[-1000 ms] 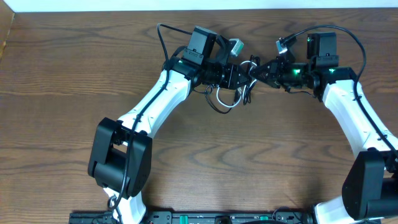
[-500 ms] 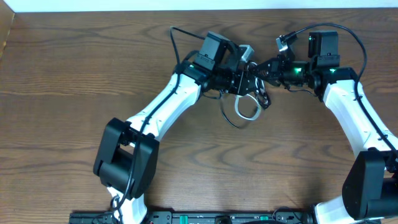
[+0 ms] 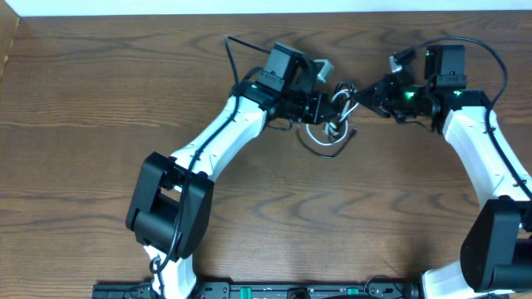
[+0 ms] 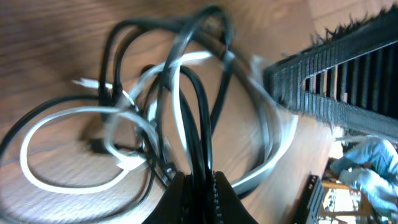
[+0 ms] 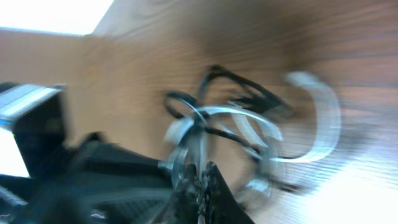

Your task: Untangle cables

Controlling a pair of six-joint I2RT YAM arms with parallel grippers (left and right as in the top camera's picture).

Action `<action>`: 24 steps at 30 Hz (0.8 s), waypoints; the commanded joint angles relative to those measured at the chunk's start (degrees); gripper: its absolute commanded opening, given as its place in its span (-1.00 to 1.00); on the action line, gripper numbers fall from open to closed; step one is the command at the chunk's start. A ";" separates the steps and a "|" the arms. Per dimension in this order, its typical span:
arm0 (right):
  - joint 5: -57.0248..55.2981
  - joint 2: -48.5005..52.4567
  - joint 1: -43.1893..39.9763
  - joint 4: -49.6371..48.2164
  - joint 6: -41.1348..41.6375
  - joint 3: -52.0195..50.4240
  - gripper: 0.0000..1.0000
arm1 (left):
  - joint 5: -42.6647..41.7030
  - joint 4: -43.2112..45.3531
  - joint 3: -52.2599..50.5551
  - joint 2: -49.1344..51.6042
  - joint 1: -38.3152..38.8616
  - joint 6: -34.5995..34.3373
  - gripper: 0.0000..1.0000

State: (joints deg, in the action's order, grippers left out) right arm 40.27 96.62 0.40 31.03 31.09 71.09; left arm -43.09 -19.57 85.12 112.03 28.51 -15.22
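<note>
- I see a dark wood-grain table (image 3: 83, 100) filling the overhead view, with both arms reaching in from the near side to meet at the far middle.
- The cables (image 3: 337, 112) hang as one small tangle over the table's far half, in the gap between the two grippers.
- From above, the tangle's long axis runs on a diagonal. Its tight knot of loops is at the far right, toward the right arm, and one slack loop sags to the near left and hangs above the wood.
- On my left wrist feed, the white cable (image 4: 25, 155) makes a wide flat loop to the left, and another pale stretch curves off to the right.
- The black cords (image 4: 200, 124) arch over and through the white cable, and two strands run straight down toward the camera.
- The left gripper (image 3: 322, 106) is at the tangle's left edge. Its jaws are pinched nearly together on those two black strands, which pass between the fingertips.
- The right gripper (image 3: 371, 90) is at the tangle's far right edge, pointing left at it.
- My right wrist feed is badly blurred. The fingers (image 5: 189, 190) look pressed close together, and a pale cord runs straight down into their tips, so I read that gripper as clamped on the tangle.
</note>
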 commanded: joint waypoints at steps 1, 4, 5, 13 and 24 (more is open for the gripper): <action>-16.55 -0.46 -1.90 3.72 -1.27 0.15 -0.98 | 4.28 -1.79 0.22 0.68 -4.50 0.09 -0.85; -25.29 -0.46 -3.45 7.15 -2.62 0.15 -0.98 | 4.57 -4.39 0.22 0.22 -8.17 0.09 -0.85; -27.34 -0.46 -4.24 8.17 -2.99 0.15 -0.98 | 4.57 -5.66 0.22 -0.44 -9.51 0.09 -0.85; 9.62 -0.46 -3.08 -1.70 -20.48 0.15 -0.29 | -1.51 -8.63 0.22 -6.43 -11.72 0.04 -0.85; 5.90 -0.37 10.58 -9.88 -20.44 0.15 0.38 | -4.98 -8.68 0.22 -6.60 -11.78 -20.94 -0.85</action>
State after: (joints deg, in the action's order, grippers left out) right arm 46.28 96.62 9.34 22.26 11.68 71.07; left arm -46.35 -28.21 85.12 106.43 16.75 -27.40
